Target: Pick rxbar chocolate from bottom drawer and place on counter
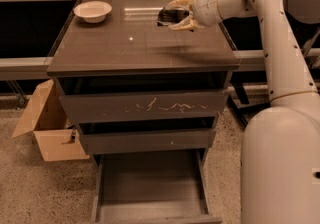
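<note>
Black and flat, the rxbar chocolate (168,15) sat between the two pale fingers (176,3) of the gripper (174,16), which were opening on either side of it. The arm (272,43) reached in from the right, and the gripper hung over the rear right part of the counter (135,48). The packet's lower edge hovered above the glossy top.

Judged from its looks, the bar would have been light and thin, with a slick wrapper over a firm but slightly bendable core. A pinch across the narrow width near the middle seemed the sound hold. A grip near one end would likely have let the packet droop or swivel, and a hard squeeze could have crumpled the wrapper without improving the hold. On so smooth a counter, the packet might also have slid a little if let go at a tilt, so a flat, low release looked wise.

Below, the bottom drawer (150,188) stood pulled out, with nothing visible on its floor. The middle drawer (145,141) and the scratched drawer front (145,106) above it were closed. A white bowl (92,11) rested at the counter's rear left corner, well apart from the gripper. A cardboard box (47,128) lay open on the floor to the left of the cabinet.
</note>
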